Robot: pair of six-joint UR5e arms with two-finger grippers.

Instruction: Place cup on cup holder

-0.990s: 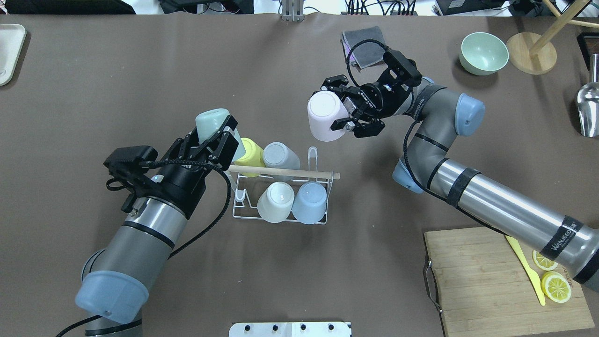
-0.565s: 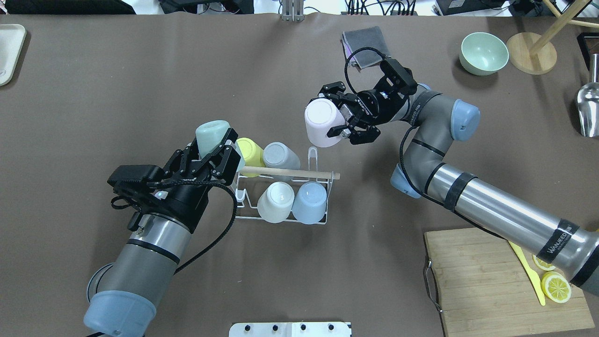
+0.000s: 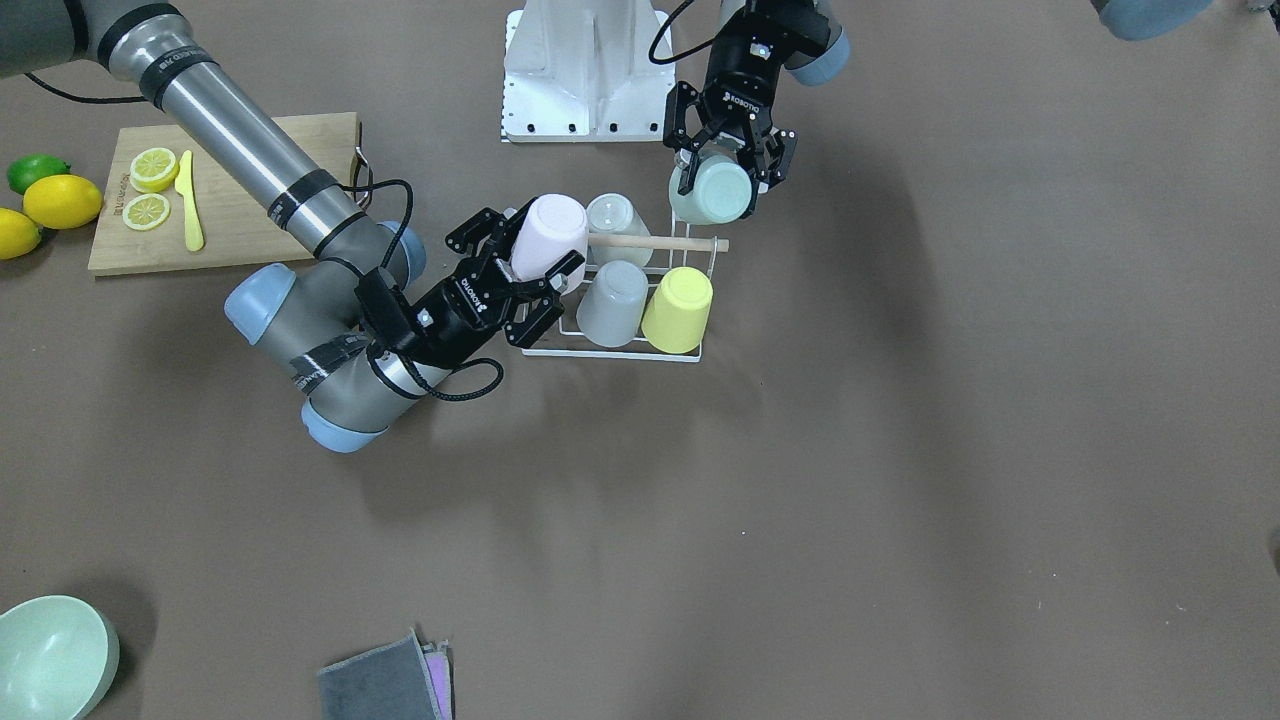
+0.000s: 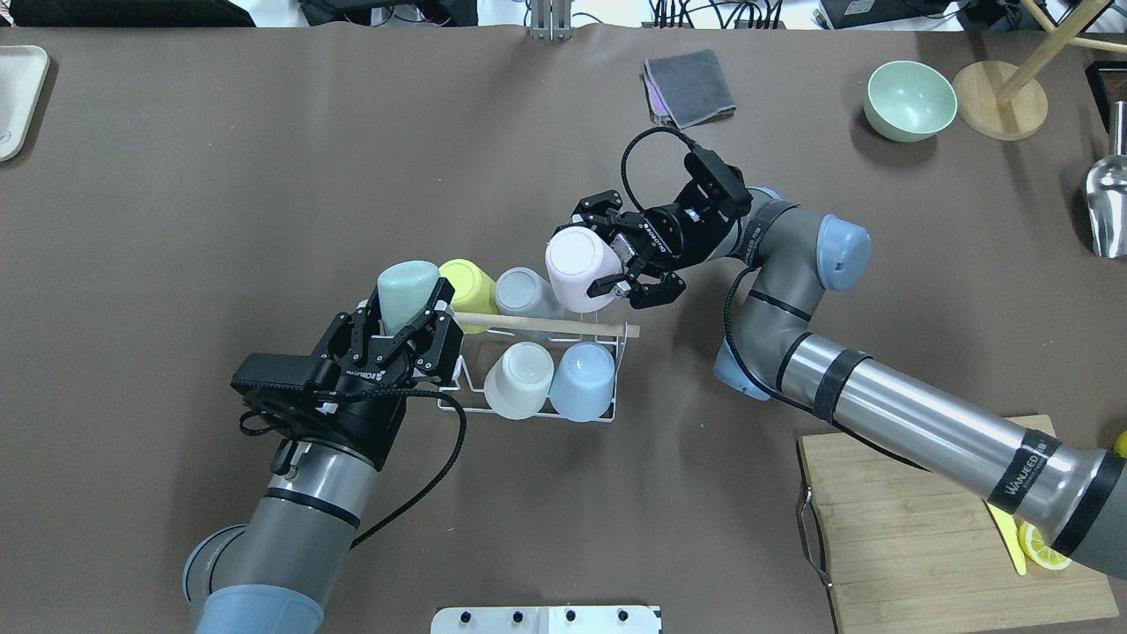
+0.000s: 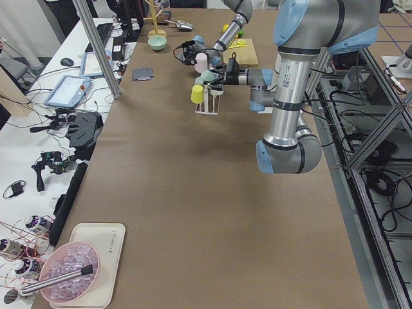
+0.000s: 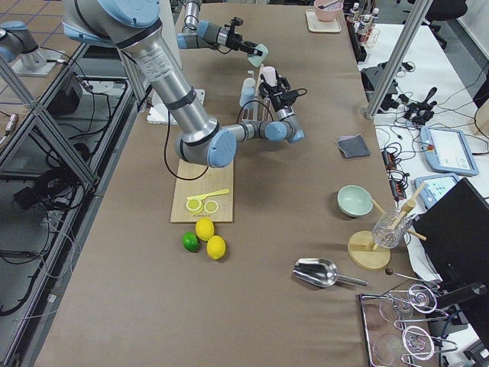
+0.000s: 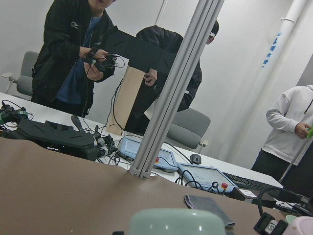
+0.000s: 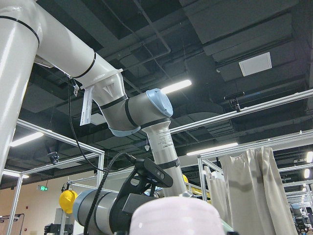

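Note:
The cup holder [image 4: 467,409] is a white wire rack with a wooden dowel [image 4: 537,324] across its top, at the table's middle. Yellow [image 4: 467,282], grey [image 4: 526,292], cream [image 4: 519,379] and blue [image 4: 583,380] cups sit upside down on it. My left gripper [image 4: 407,308] is shut on a mint green cup [image 4: 405,291], held over the rack's left end. My right gripper [image 4: 592,251] is shut on a pink cup [image 4: 574,264], held bottom-up over the rack's far right corner. The front-facing view shows the rack [image 3: 600,354], mint cup [image 3: 712,192] and pink cup [image 3: 548,240].
A grey cloth [image 4: 691,86] lies at the far middle. A green bowl [image 4: 909,99], a wooden stand [image 4: 999,99] and a metal scoop [image 4: 1108,207] are at the far right. A cutting board [image 4: 916,528] with lemon slices is at the near right. A tray [image 4: 18,97] is far left.
My right gripper has carried the pink cup left and nearer, onto the rack's far right corner. My left gripper has drawn the mint cup back and right, to the rack's left end.

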